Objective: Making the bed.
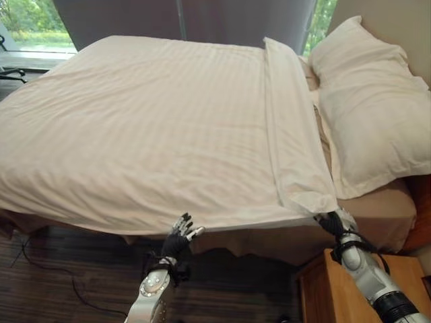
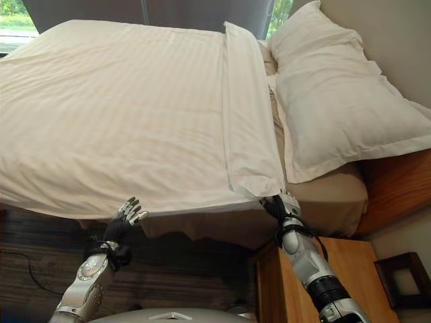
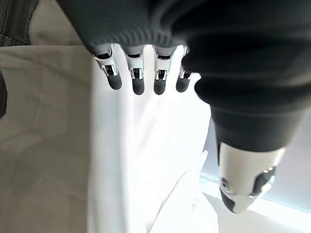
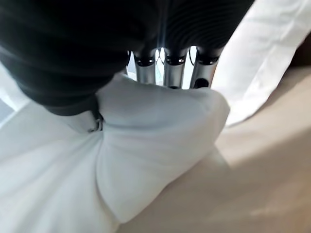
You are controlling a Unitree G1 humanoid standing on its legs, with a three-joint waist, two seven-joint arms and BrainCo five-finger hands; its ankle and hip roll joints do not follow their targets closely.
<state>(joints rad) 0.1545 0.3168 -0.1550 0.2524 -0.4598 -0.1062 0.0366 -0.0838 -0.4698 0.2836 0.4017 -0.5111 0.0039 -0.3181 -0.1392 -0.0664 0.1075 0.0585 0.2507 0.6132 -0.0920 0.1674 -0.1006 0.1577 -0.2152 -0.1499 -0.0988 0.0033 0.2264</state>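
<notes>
Left eye view: the cream striped cotton duvet lies spread flat over the bed, its top edge turned back as a folded band running toward the near corner. One white pillow lies at the head end on the tan fitted sheet. The left hand is raised just under the duvet's near hanging edge, fingers straight and apart, holding nothing. The right hand sits at the band's near corner, above the wooden bedside table. Right eye view: same layout; right hand meets the corner of the band, left hand beside the edge w/o a grip. Left wrist view: fingers extended in a row, thumb held apart, white cloth past them, nothing clamped. Right wrist view: fingers and thumb pinch a bunched wad of white duvet cloth. Step in hand, by judgement: squaring the turned-back top edge at the near corner. Next move likely calls for the right hand to let go of the corner, while the left hand stays open under the near edge.
</notes>
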